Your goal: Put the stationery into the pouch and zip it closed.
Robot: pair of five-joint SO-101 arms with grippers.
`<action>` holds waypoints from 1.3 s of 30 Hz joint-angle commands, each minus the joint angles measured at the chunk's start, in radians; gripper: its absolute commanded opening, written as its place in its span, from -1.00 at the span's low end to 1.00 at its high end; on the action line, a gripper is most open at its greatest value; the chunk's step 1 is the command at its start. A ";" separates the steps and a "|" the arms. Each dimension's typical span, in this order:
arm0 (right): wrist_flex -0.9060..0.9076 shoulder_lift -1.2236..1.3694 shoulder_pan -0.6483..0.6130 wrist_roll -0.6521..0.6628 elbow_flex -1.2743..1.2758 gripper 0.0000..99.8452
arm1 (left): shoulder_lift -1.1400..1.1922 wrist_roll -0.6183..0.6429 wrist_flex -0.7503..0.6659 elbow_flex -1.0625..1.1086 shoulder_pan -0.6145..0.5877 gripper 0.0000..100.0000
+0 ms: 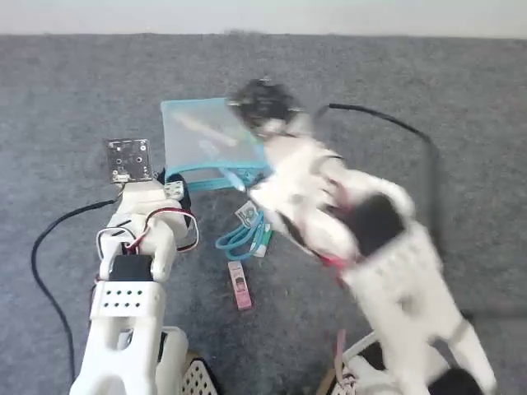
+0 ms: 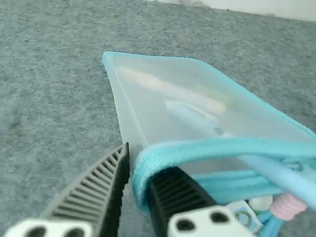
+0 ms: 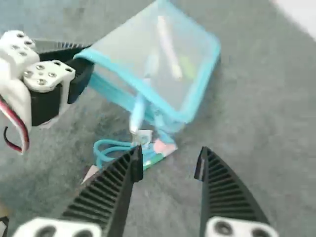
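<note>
Clamping pouch (image 2: 173, 103) mouth corner: left gripper (image 2: 136, 165) | right gripper (image 3: 170, 163): jaws apart, nearer | blue pen (image 3: 138, 112) just ahead, protruding, axis into mouth.

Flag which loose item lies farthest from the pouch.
The small pink bar, alone on the carpet; the blue looped cord lies between it and the pouch.

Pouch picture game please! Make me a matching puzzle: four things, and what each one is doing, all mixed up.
1 pouch
2 blue pen
3 pink bar
4 right gripper

a open, empty
b pokes out of the pouch mouth
c lies flat, fully outside the pouch
d pinched at its rim by the left gripper

Pairs: 1-d, 2-b, 3-c, 4-a
</note>
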 commanded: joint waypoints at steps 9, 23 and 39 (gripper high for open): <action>-0.390 -0.177 0.219 -0.103 0.660 -0.67 | -0.006 0.258 0.244 -0.398 0.020 -0.97; -0.398 -0.177 0.096 -0.103 0.747 -0.67 | 0.450 0.222 -0.044 -0.303 -0.035 -0.97; -0.472 0.145 -0.137 -0.110 0.717 -0.79 | 0.296 0.219 0.089 -0.302 -0.069 -0.97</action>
